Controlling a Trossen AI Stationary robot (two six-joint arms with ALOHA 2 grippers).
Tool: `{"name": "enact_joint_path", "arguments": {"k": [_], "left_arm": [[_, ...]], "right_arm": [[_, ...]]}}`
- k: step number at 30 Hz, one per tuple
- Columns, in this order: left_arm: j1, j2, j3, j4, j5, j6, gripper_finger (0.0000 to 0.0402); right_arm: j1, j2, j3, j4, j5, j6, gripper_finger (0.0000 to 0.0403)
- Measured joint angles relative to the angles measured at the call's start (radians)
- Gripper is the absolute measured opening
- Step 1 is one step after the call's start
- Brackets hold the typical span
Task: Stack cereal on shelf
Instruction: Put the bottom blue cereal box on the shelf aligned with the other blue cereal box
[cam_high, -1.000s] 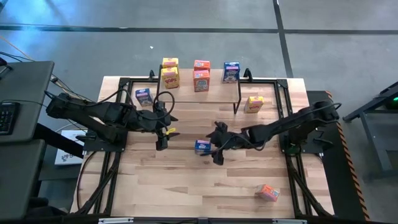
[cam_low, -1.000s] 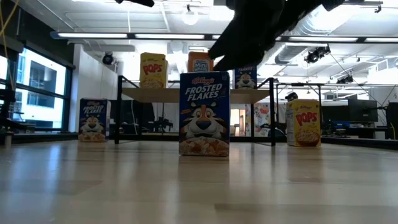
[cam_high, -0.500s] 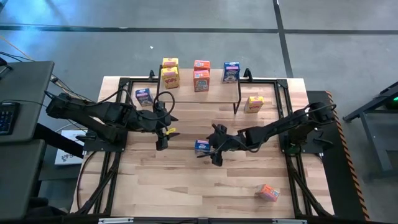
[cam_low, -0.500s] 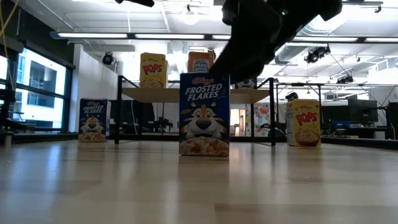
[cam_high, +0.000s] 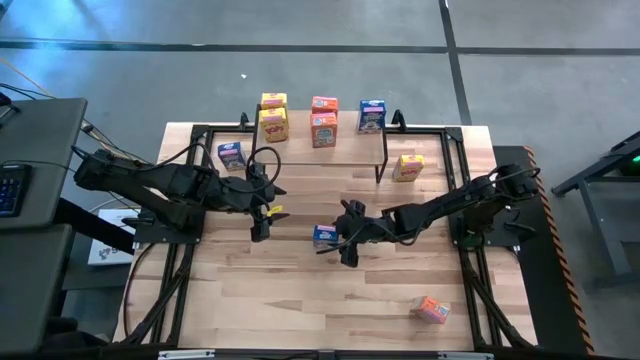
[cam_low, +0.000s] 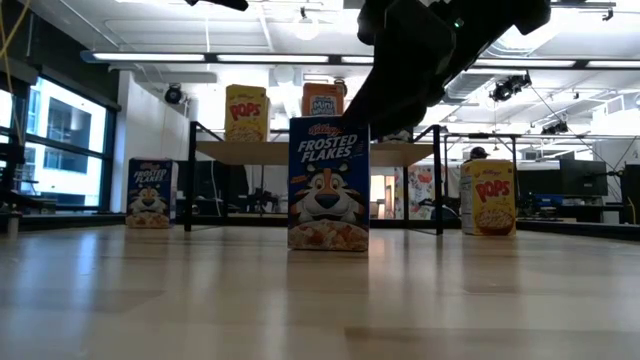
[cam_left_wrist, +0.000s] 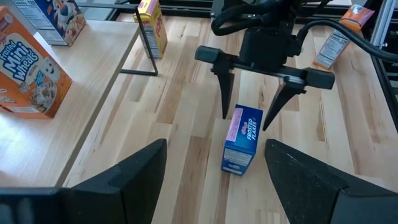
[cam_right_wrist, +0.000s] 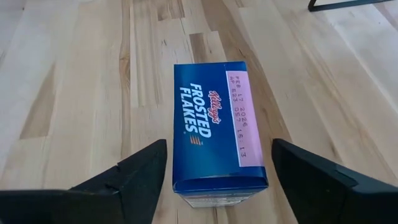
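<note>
Right pincer spread, straddling upright blue rectangular cardboard Frosted Flakes box on wooden surface; advanced over it since earlier frame.

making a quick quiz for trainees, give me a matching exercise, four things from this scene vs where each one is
Things
1. Frosted Flakes box
2. Frosted Mini-Wheats box
3. yellow Pops box
4. left hand

Places
A. on the table, right of the shelf
B. between the right hand's open fingers
C. on the shelf top
D. open, over the table, left of the blue box

Pairs: 1-B, 2-C, 3-A, 4-D
</note>
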Motion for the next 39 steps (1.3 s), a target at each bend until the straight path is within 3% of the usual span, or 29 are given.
{"name": "enact_joint_path", "arguments": {"k": [22, 39], "left_arm": [[0.0, 0.0, 0.0, 0.0, 0.0, 0.0, 0.0264], [0.0, 0.0, 0.0, -0.005, 0.001, 0.0, 0.0264]], "right_arm": [[0.0, 0.0, 0.0, 0.001, -0.027, 0.0, 0.0193], [-0.011, -0.074, 0.038, -0.054, -0.049, -0.076, 0.0189]]}}
